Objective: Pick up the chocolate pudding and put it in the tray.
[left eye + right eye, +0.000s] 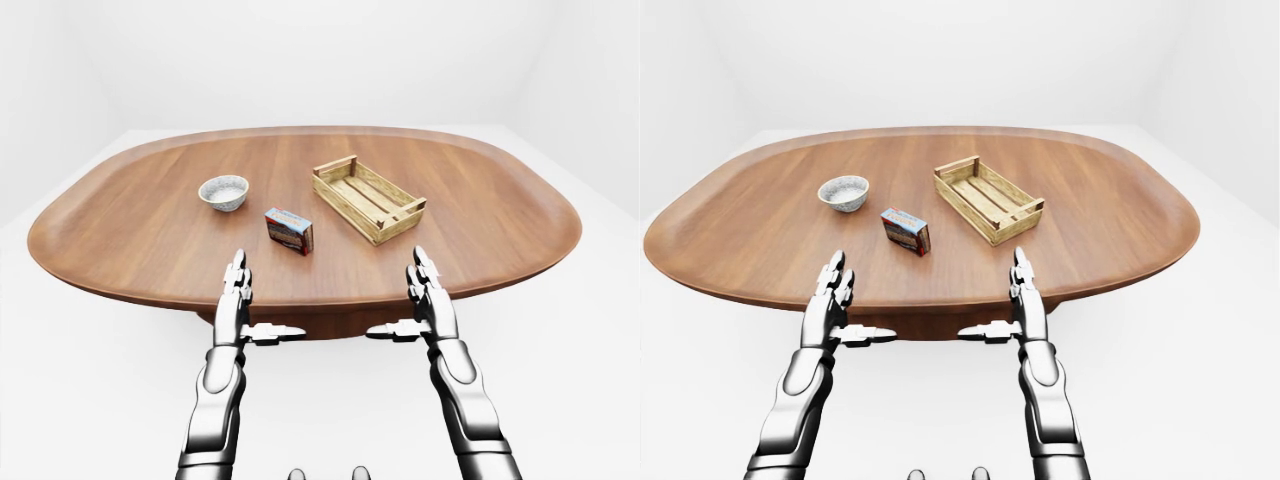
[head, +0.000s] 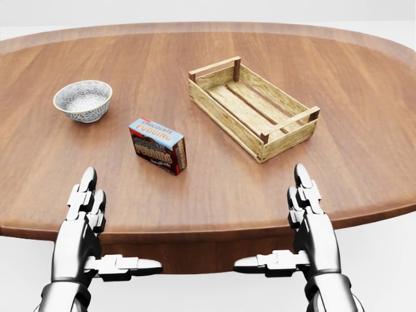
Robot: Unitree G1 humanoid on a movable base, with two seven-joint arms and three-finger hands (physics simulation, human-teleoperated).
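Both hands, left hand (image 2: 88, 224) and right hand (image 2: 309, 221), hover open and empty at the brown wooden tabletop's (image 2: 195, 195) near edge. Nothing done yet: blue-and-brown chocolate pudding box (image 2: 158, 145) sits ungrasped, left of the slatted wooden tray (image 2: 252, 107).

Patterned bowl (image 2: 82, 101) on oval wooden table (image 2: 195, 195), toward its left.

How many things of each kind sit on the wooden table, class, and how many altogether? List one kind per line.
Bowl: 1
Chocolate pudding box: 1
Wooden tray: 1
Total: 3
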